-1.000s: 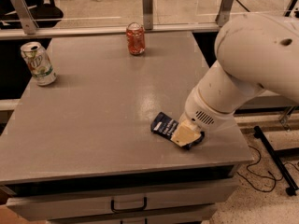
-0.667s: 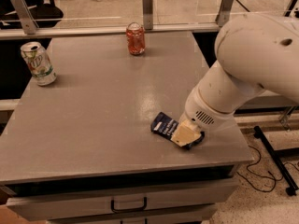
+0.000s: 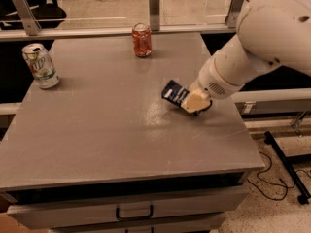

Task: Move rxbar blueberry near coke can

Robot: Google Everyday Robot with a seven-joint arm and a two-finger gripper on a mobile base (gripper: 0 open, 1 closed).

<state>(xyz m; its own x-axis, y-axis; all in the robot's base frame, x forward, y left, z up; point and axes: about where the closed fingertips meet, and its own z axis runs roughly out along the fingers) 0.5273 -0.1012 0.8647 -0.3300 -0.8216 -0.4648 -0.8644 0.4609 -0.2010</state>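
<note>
The rxbar blueberry (image 3: 173, 92), a flat dark navy bar with white lettering, sticks out to the left of my gripper (image 3: 193, 103). The gripper is shut on the bar's right end and holds it tilted, just above the grey table (image 3: 97, 135), right of the table's middle. The coke can (image 3: 142, 40), red-orange with a silver rim, stands upright at the far edge of the table, up and to the left of the bar. There is a gap of about one can height between the bar and the can.
A white-and-green soda can (image 3: 41, 66) stands upright near the table's left edge. A glass barrier with metal posts (image 3: 154, 6) runs behind the table. Drawers with a handle (image 3: 133, 212) are below the front edge. Cables lie on the floor at the right.
My gripper has risen off the table with the bar in it and has moved from near the front right toward the far side, closer to the coke can.
</note>
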